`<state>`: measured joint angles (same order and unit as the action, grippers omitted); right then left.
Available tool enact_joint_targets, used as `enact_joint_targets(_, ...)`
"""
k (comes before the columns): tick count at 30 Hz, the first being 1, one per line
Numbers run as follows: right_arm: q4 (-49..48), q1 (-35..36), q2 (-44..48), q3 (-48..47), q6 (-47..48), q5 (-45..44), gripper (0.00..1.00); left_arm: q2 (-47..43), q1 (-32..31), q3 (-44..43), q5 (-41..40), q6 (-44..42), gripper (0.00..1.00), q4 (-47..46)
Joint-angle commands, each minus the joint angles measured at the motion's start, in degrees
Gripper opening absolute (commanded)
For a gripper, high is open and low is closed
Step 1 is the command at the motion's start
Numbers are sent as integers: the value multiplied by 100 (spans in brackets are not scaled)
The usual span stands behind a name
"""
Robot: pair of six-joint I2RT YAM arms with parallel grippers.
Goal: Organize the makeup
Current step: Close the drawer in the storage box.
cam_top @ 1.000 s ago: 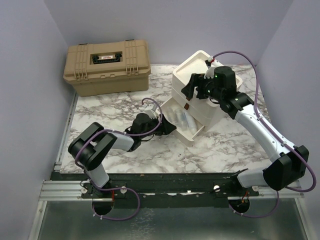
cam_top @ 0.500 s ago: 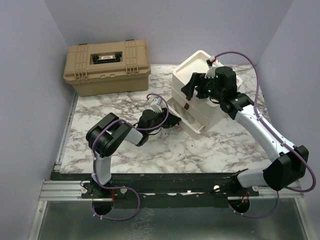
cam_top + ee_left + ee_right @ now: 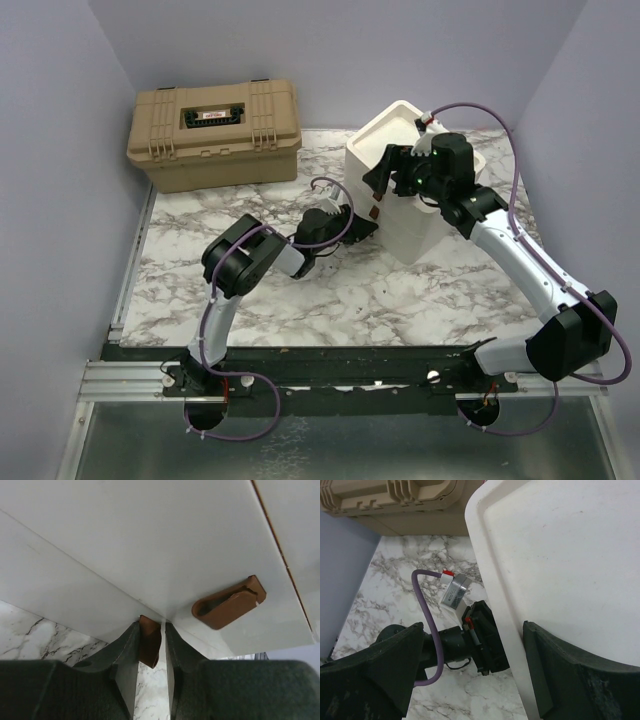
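No makeup shows in any view; it is hidden. The cream drawer unit (image 3: 410,215) stands at the middle right with its drawers pushed in. My left gripper (image 3: 365,228) is low against the unit's front (image 3: 150,545), its narrow jaws shut on the bottom drawer's brown handle (image 3: 149,640). A second brown handle (image 3: 227,603) sits above and to the right. My right gripper (image 3: 385,170) hovers open over the unit's top (image 3: 570,545), its fingers straddling the left rim (image 3: 492,595) and holding nothing.
A tan toolbox (image 3: 213,133) is shut at the back left. The marble table (image 3: 340,300) spreads in front of the unit. Purple walls close in on both sides. My left arm's wrist and purple cable (image 3: 427,625) lie just below the right gripper.
The bottom drawer was open with tubes showing; my left gripper has pushed it in toward the unit while narrowing its jaws. The right arm has not moved.
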<state>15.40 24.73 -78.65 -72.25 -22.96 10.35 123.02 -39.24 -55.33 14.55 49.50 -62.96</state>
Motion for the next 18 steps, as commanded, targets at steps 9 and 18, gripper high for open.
enact_joint_targets(9,710,153,-74,307,-358,452,85,-119,-357,109,125,24,41,-278)
enact_joint_targets(18,-69,155,442,-337,574,-492,88,-1366,-313,1304,153,-492,98,-14)
